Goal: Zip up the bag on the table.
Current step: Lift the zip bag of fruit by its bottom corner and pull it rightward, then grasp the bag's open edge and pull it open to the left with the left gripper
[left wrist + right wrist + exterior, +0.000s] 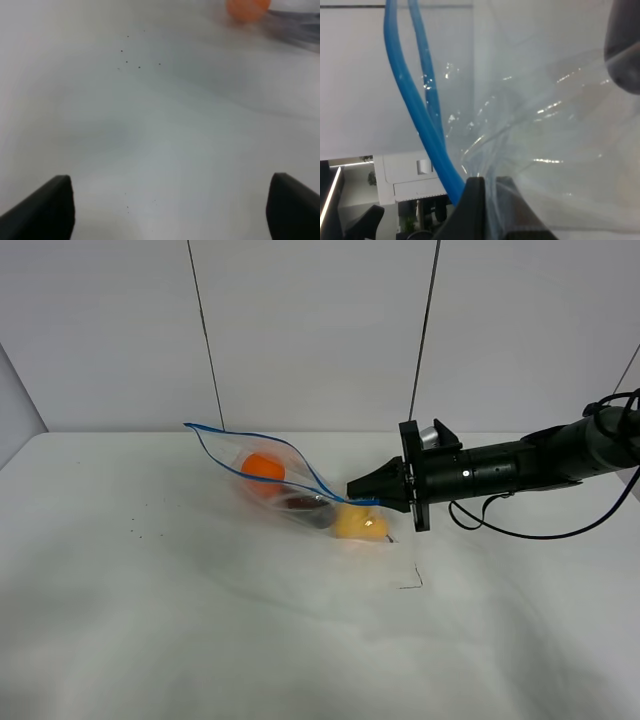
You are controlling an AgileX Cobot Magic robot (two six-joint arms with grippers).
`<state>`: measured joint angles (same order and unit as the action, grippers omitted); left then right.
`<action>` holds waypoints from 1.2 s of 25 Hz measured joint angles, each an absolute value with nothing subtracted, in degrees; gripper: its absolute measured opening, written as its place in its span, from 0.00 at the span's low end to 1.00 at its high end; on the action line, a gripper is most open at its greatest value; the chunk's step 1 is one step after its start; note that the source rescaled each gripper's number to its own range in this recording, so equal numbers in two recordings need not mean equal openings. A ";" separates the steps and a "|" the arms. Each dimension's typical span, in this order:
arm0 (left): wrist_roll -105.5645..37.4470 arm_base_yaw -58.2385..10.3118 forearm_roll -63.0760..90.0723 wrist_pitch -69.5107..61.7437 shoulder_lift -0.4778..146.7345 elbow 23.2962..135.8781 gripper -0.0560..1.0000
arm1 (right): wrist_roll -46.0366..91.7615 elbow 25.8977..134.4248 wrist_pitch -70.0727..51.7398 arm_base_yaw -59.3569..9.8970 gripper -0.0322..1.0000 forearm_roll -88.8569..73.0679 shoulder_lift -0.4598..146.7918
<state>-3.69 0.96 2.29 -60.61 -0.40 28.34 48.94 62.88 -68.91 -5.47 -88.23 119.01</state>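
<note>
Clearly the bag [285, 487] lies near the middle of the tabletop [150, 620], with its mouth open. An orange [263, 467], an eggplant [303, 504] and a pear [360, 525] show through the plastic. The blue zip strip [310, 472] runs from the far left corner toward the right pincer [362, 487]. This pincer is fully closed and pinches the bag at the strip's right end. In the right wrist view the two blue lips stand apart farther out and come together just at the pinch.

The left pincer [170, 205] is wide open and holds nothing. It hangs over bare tabletop, apart from the bag, and only the orange and the eggplant show at the edge of its view.

I think the step in hand is to bring the left pincer to the strip. To do it well, it should close over both lips just beside the right pincer, where they already meet. Then it should slide toward the far corner while the right one keeps the strip tight. The pressure should be light enough to slide but firm enough to press the lips shut. If the strip goes slack, the crinkly plastic may fold and leave a gap.
</note>
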 joint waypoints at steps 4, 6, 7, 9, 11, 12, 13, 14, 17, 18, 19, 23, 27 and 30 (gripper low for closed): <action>-3.34 0.96 2.29 -59.36 0.18 29.45 1.00 | 48.94 62.88 -68.93 -5.41 0.03 -88.23 119.01; -3.21 0.96 2.29 -56.74 3.43 32.20 1.00 | 48.94 62.88 -68.93 -5.36 0.03 -88.23 119.01; -3.21 0.96 2.29 -55.35 6.27 34.20 1.00 | 48.94 62.88 -68.93 -5.36 0.03 -88.23 119.01; -3.75 0.96 2.29 -52.48 12.44 38.35 1.00 | 48.94 62.88 -68.93 -5.36 0.03 -88.23 119.01; -6.64 0.96 2.29 -50.89 19.64 42.65 1.00 | 48.94 62.88 -68.93 -5.36 0.03 -88.23 119.01; -9.52 0.96 2.29 -50.59 23.15 44.39 1.00 | 48.94 62.88 -68.93 -5.36 0.03 -88.19 119.01; -13.23 0.96 2.29 -50.52 25.90 45.54 1.00 | 48.94 62.88 -68.93 -5.36 0.03 -88.19 119.01; -16.94 0.96 2.29 -50.45 28.97 46.66 1.00 | 48.94 62.88 -68.93 -5.36 0.03 -88.19 119.01; -34.28 0.96 2.29 -48.97 36.42 48.04 1.00 | 48.94 62.88 -68.93 -5.36 0.03 -88.19 119.01; -40.18 0.96 2.25 -48.11 38.65 48.12 1.00 | 48.94 62.88 -68.93 -5.36 0.03 -88.19 119.01; -48.50 0.96 2.25 -46.72 40.85 48.12 1.00 | 48.94 62.88 -68.93 -5.36 0.03 -88.19 119.01; -67.79 0.96 7.45 -41.40 48.42 48.12 1.00 | 48.94 62.88 -68.93 -5.29 0.03 -88.19 119.01; -77.79 0.96 21.07 -36.26 54.09 48.12 1.00 | 48.94 62.88 -68.93 -5.29 0.03 -88.19 119.01; -83.52 0.78 28.73 -34.33 56.46 48.12 1.00 | 48.94 62.88 -68.93 -5.29 0.03 -88.19 119.01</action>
